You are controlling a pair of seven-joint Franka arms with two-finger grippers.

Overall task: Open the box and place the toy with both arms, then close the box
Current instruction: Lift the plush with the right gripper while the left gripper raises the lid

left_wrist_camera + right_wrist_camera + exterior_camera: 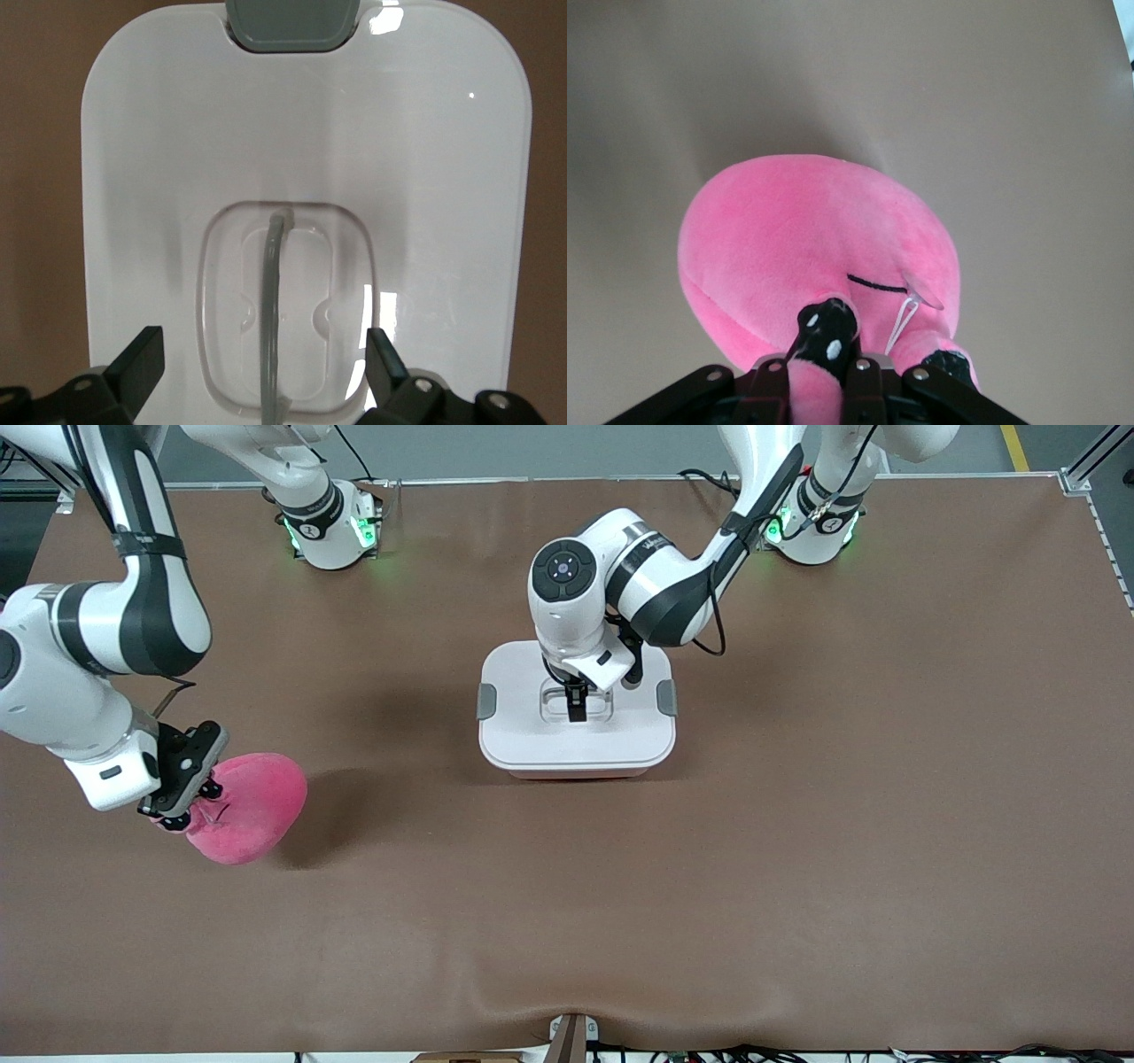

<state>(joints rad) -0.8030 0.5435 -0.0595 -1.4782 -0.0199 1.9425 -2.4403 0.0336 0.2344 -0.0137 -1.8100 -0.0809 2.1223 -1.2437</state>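
box [576, 735], the pale pink plastic tub mid-table, keeps its flat white lid [301, 133] on while the left gripper [577, 707] straddles the grey handle [273, 310] jaws spread, ready to lift, and the right gripper [182, 808] pinches the hot-pink plush toy [252, 806] at its end of the table so it's ready to drop in.

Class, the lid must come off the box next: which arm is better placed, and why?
Left. Its hand hangs open over the box, fingers either side of the lid handle. The right hand is shut on the toy.
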